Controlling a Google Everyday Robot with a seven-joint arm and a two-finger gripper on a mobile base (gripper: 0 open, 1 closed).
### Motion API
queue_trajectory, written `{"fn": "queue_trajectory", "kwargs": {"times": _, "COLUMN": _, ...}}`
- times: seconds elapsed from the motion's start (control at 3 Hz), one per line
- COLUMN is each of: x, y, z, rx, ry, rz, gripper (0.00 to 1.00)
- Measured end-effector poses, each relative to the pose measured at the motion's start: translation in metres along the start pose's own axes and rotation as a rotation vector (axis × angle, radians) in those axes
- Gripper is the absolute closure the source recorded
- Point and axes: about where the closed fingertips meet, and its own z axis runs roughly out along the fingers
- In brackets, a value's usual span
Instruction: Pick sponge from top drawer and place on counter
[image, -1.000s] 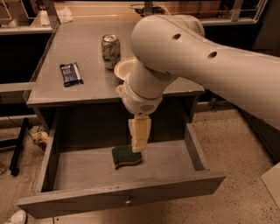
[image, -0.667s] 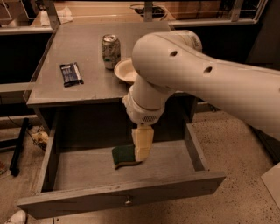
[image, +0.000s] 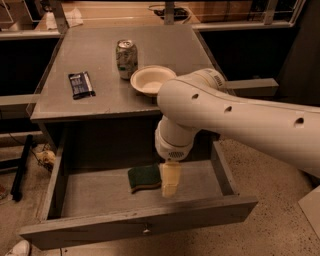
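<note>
Arm (image: 240, 110), thick, rounded and cream-white, reaches in from the right edge and bends down in front of the cabinet; the flat grey matte counter (image: 165, 47) lies behind it, partly hidden by its elbow; below, the wide shallow grey top drawer (image: 90, 192) stands pulled fully out, its flat front panel carrying one small central knob (image: 146, 231); on the counter a shallow off-white round bowl (image: 150, 79) sits near the front edge, just beside the arm; a silver drink can (image: 126, 59) stands upright just behind and left of the bowl; a dark blue snack wrapper (image: 81, 84) lies flat well to the left; the small wavy-edged sponge (image: 144, 177), dark green on top with a yellow base, rests on the drawer floor near the middle; the pale yellow gripper (image: 170, 179) hangs down into the drawer at the sponge's right edge, touching or overlapping it; whether it is open or closed cannot be told
</note>
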Motion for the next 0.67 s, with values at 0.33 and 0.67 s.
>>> {"fn": "queue_trajectory", "kwargs": {"times": 0.33, "x": 0.0001, "y": -0.0001, "z": 0.0006, "rx": 0.000, "ry": 0.000, "rz": 0.001, "gripper": 0.00}}
{"fn": "queue_trajectory", "kwargs": {"times": 0.67, "x": -0.0046, "y": -0.0041, "z": 0.0031, "rx": 0.003, "ry": -0.031, "rz": 0.013, "gripper": 0.00}}
